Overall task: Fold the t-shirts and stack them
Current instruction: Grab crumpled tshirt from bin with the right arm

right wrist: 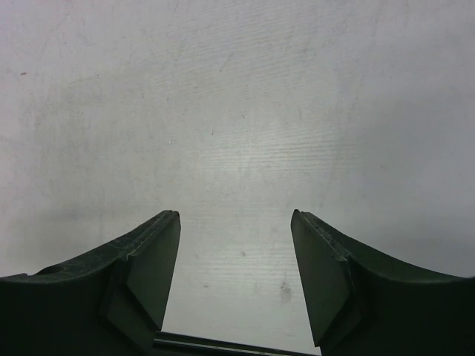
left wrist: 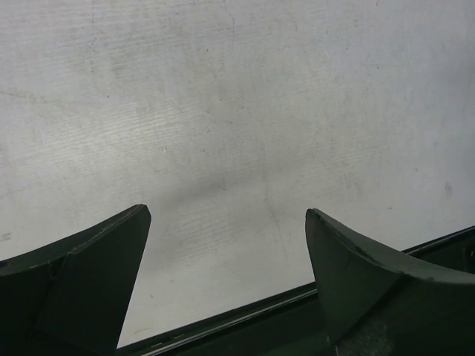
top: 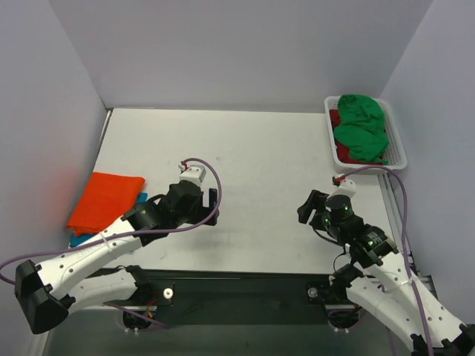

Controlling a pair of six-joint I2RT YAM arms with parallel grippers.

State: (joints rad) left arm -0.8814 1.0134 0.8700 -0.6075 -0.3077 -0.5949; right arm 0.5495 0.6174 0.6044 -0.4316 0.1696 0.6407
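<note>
At the far right corner of the table (top: 252, 144) we see the bright green t-shirt (top: 361, 126) heaped unfolded in the white mesh basket (top: 399, 141). A dark red t-shirt (top: 342, 154) shows beneath it along the basket's left side. Both wait there, we judge, because the basket serves as the supply of shirts not yet folded.

Over at the left edge the orange t-shirt (top: 106, 200) lies folded flat on top of the blue t-shirt (top: 78, 239) (only a sliver of blue shows at its near side). We take that as the stack begun, kept to the side so that the middle is free for folding.

Between the two, the left gripper (left wrist: 226, 215) and the right gripper (right wrist: 235, 215) hang low over bare tabletop, near the near edge and well apart from each other. The left has its jaws spread wide and the right only partly open, with nothing between either pair, and each wrist view shows only white surface past the fingers.

Since the basket sits on the right arm's side, we judge that arm better placed to fetch the green shirt and bring it to the middle.
</note>
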